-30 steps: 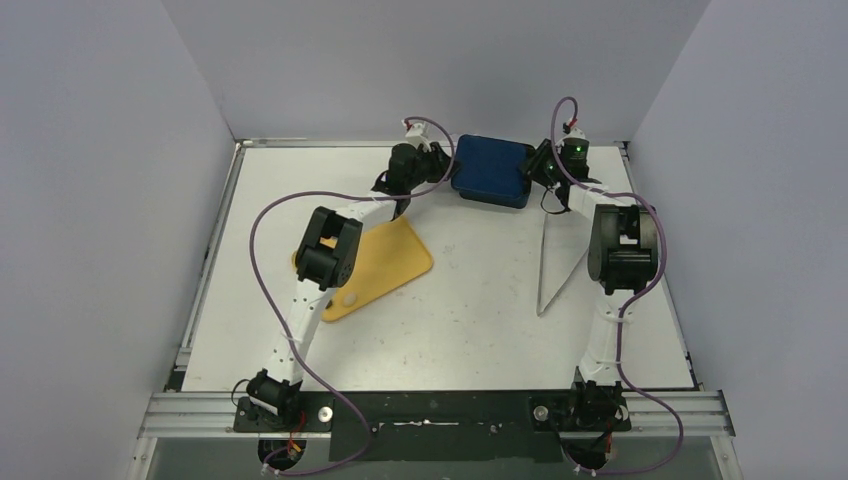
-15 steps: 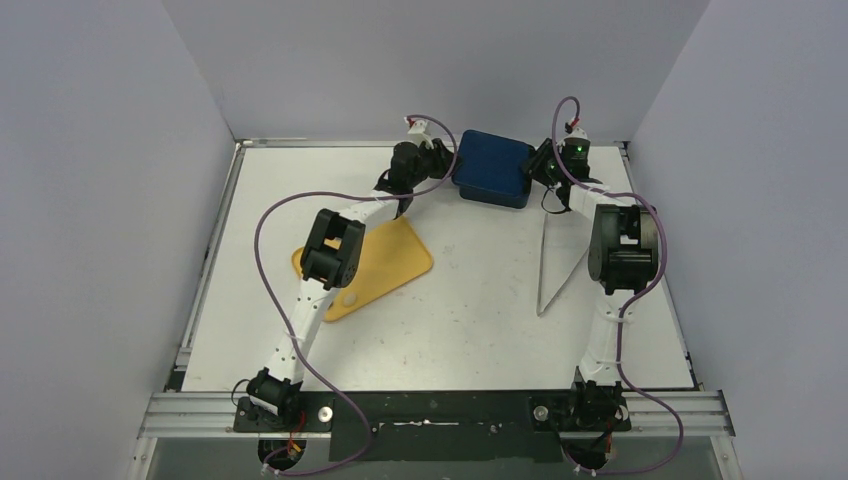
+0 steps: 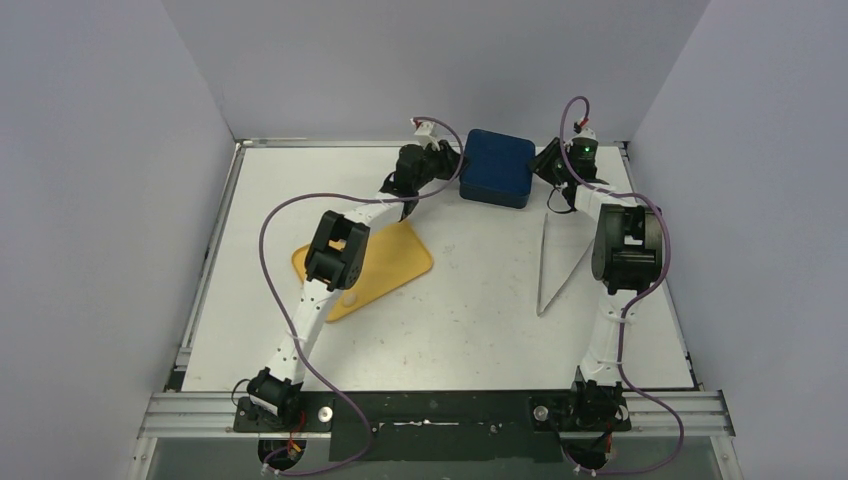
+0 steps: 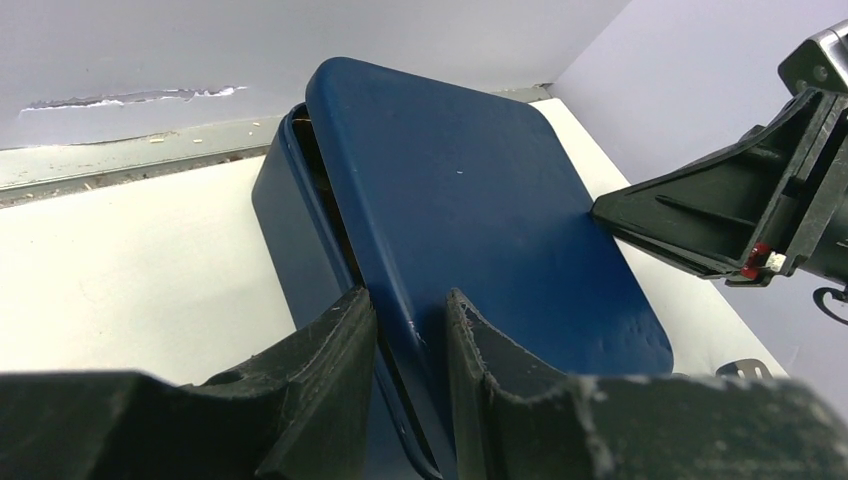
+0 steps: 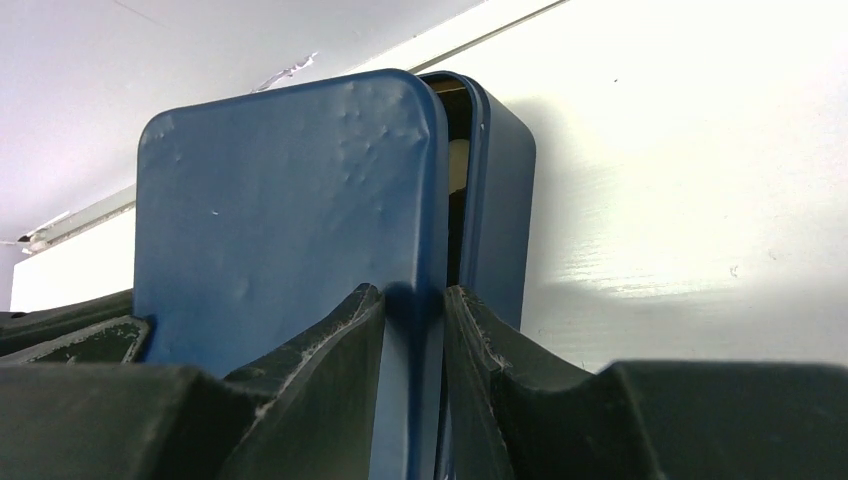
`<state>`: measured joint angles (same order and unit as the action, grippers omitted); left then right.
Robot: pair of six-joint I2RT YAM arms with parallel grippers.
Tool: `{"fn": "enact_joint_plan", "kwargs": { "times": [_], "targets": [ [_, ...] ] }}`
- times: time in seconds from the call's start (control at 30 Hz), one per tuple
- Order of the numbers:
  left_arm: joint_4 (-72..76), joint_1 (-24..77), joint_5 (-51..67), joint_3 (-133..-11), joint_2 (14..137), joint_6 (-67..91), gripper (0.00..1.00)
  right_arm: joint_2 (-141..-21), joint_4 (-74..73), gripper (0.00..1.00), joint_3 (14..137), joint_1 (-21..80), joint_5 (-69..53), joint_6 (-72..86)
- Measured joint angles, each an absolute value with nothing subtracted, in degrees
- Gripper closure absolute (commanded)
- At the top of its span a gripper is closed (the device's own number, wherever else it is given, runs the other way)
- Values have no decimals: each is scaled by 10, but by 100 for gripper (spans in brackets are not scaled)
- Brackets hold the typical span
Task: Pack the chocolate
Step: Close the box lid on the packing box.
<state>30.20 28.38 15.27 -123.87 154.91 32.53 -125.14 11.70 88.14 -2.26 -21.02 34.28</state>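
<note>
The dark blue box (image 3: 497, 168) stands at the back of the table with its blue lid (image 4: 480, 200) resting slightly ajar over the base (image 4: 290, 235). My left gripper (image 3: 458, 172) is shut on the lid's left edge (image 4: 410, 300). My right gripper (image 3: 542, 166) is shut on the lid's opposite edge (image 5: 412, 292). In the right wrist view the lid (image 5: 280, 200) stands beside the base wall (image 5: 500, 210). Through the gap between them shows a pale piece of chocolate (image 5: 458, 165). The rest of the chocolate is hidden inside the box.
A yellow tray (image 3: 395, 255) lies on the table, partly under the left arm. Metal tongs (image 3: 555, 270) lie on the table near the right arm. The back wall is close behind the box. The right gripper body (image 4: 740, 220) shows at the lid's far edge.
The lid, held at both sides, has shifted a little right and settled squarer over the box. Both wrists moved with it; both grips are unchanged.
</note>
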Motion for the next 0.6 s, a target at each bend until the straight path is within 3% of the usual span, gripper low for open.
{"fn": "enact_joint_plan", "kwargs": {
  "times": [0.6],
  "targets": [
    [311, 289, 139, -1269, 1589, 321, 71, -1251, 127, 71, 879, -27, -208, 345]
  ]
}}
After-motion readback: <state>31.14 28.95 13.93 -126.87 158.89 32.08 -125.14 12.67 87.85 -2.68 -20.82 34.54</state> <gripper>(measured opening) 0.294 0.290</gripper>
